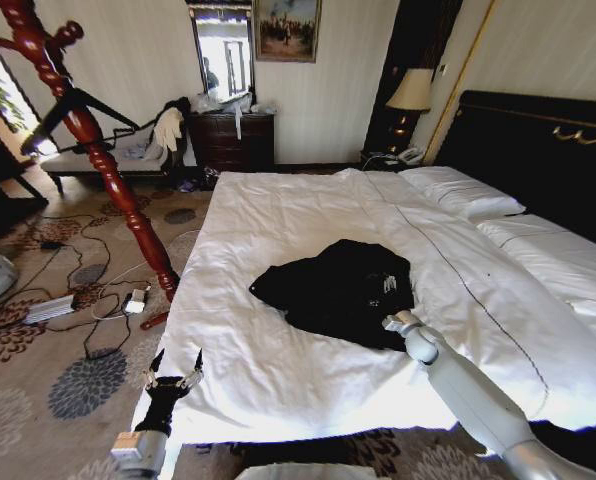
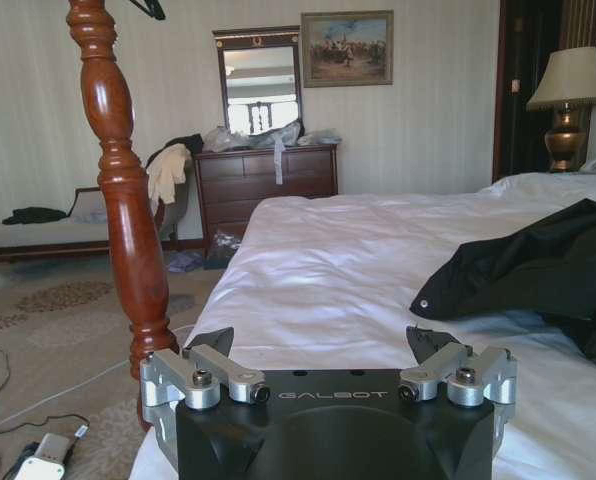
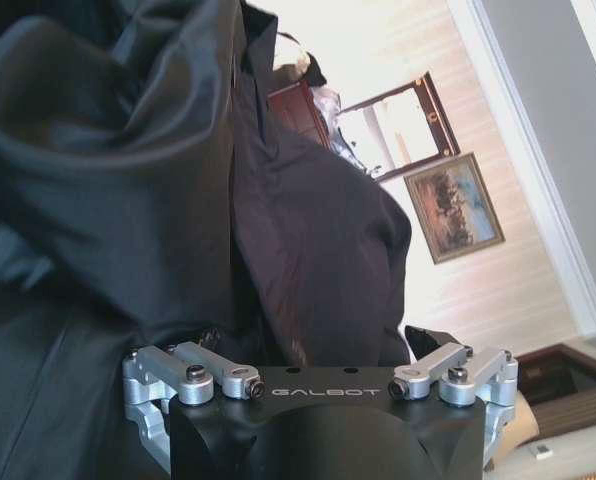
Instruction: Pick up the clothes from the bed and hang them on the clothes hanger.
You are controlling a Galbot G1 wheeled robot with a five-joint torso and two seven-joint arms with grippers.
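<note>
- The clothes [image 1: 340, 290] are one black long-sleeved garment, lying crumpled near the middle of the bed [image 1: 278, 370], on the white duvet toward the foot end.
- The fabric looks soft and thin with a slight sheen, so I judge it light, limp and somewhat slippery; it should bunch and drape instead of holding any shape.
- The right hand [image 1: 390, 322] is at the garment's near edge, pressed up against the dark folds [image 3: 128, 170]; its fingers are spread, not closed on cloth.
- The left hand [image 1: 175, 371] hovers at the bed's foot corner, fingers spread wide and holding nothing, well apart from the garment.
- The best hold is probably a thick fold or the collar, since a thin single layer could slide out.
- The clothes hanger [image 1: 98, 150] stands on the floor beside the bed's left edge.
</note>
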